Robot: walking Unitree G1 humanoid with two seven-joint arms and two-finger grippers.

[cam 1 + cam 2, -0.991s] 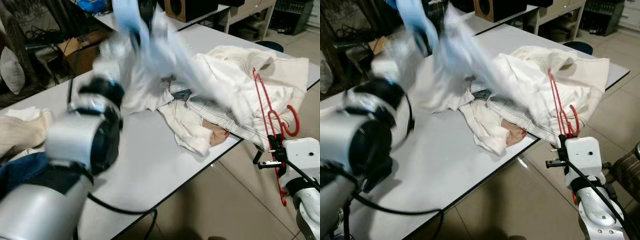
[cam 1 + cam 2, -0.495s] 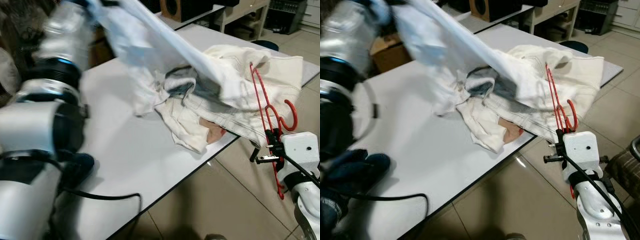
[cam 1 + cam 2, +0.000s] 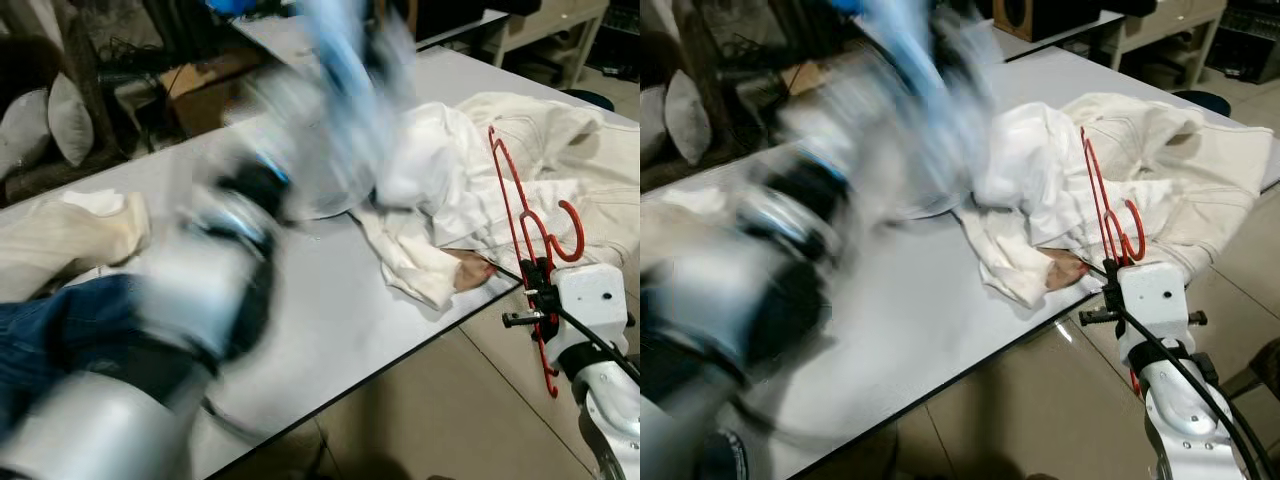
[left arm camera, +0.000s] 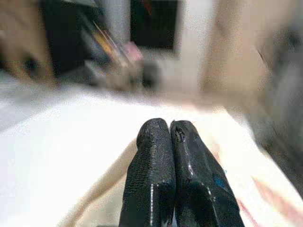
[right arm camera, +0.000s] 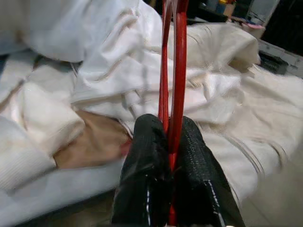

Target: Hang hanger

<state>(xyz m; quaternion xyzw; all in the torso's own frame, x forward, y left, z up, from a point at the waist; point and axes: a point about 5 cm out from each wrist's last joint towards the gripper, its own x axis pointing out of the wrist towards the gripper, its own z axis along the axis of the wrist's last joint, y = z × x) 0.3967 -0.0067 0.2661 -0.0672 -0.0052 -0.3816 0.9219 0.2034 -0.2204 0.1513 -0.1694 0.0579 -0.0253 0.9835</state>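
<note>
Red hanger [image 3: 530, 225]: I saw thin plastic, held upright at about 3 o'clock in my head view, off the tabletop [image 3: 330, 320] edge, with its hook curling toward 3 o'clock.

Right pincer [image 5: 171, 142]: I had it clenched on a lower bar of the hanger; in the wrist view the two black fingers [image 5: 144, 175] pinched the red bars between them.

Left pincer [image 4: 171, 137]: its fingers were pressed together, and I could not tell whether any cloth was caught between them. The left arm [image 3: 190, 330] swept across my view from 7 o'clock up toward 12, heavily blurred.

White garments [image 3: 1140, 180]: a soft, rumpled heap lay on the tabletop from the centre out to 2 o'clock, just behind the hanger. A pale cloth [image 3: 340, 130] was blurred near the left arm's upper end; I could not tell its grip.

Jeans [image 3: 60, 330]: dark denim lay at 8 o'clock, beside a cream cloth [image 3: 70, 235].

Handling: I judged the hanger light, stiff yet springy, and slick, so it could twist in a narrow pinch. I'd hold the frame near the neck and keep the hook free.

Garments, by contrast: limp and likely to slide off the shoulders.
</note>
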